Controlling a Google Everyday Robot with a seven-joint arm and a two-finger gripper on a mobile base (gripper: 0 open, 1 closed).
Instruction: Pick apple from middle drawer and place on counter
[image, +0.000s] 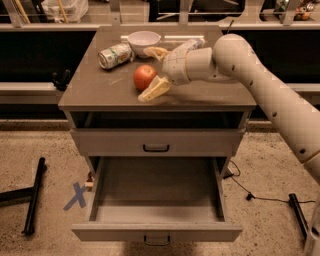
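The red-orange apple (144, 77) rests on the counter (100, 87), near its middle. My gripper (145, 74) reaches in from the right at the end of the white arm (260, 85). It is open, with its pale fingers (156, 89) spread wider than the apple, one in front of it and one behind it. The middle drawer (157, 233) is pulled fully out below, and its inside shows nothing in it.
A white bowl (144, 39) and a toppled can (115, 55) sit at the counter's back left, close behind the apple. The drawer front (156, 142) above is shut. On the floor are a blue X (77, 195), a black stand leg (32, 197) and a cable (260, 197).
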